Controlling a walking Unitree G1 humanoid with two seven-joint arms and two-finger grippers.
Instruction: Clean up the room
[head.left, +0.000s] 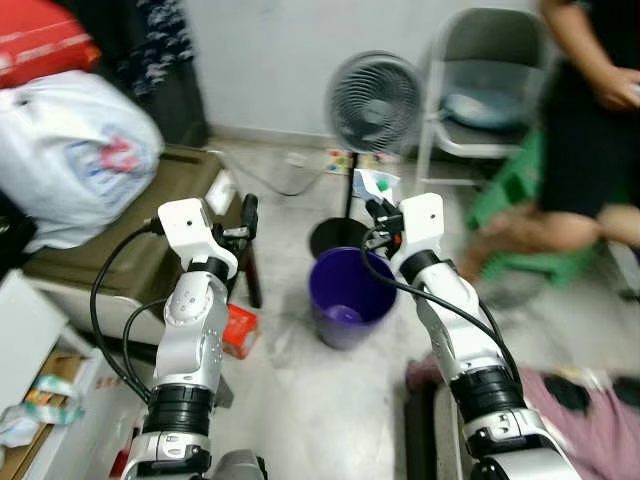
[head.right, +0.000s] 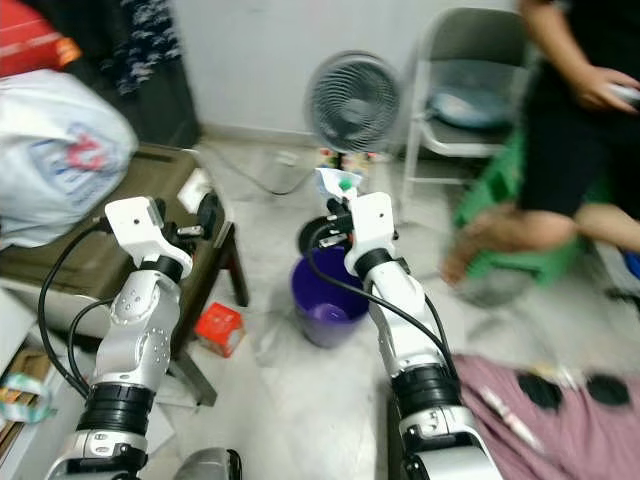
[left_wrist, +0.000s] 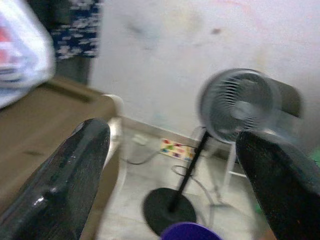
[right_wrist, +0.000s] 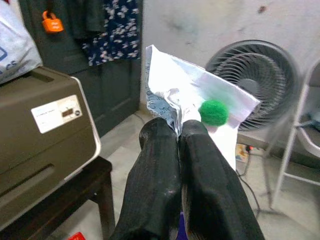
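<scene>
Two grippers over bare floor beside a purple bucket
Right gripper pinches a crumpled wrapper above the bucket's rim; left gripper gapes wide.

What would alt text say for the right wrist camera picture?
Two black fingers of the right gripper pinch a crumpled white wrapper with a green spot. Behind stand a grey fan, a brown printer-like box and a wall.

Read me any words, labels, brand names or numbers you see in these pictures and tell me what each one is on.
No text can be read.
White label on the brown machine: print too small to read.
White plastic bag: red and blue print, blurred.
White packet in the right gripper: blue marks, illegible.
Small red box on the floor: too blurred.
</scene>
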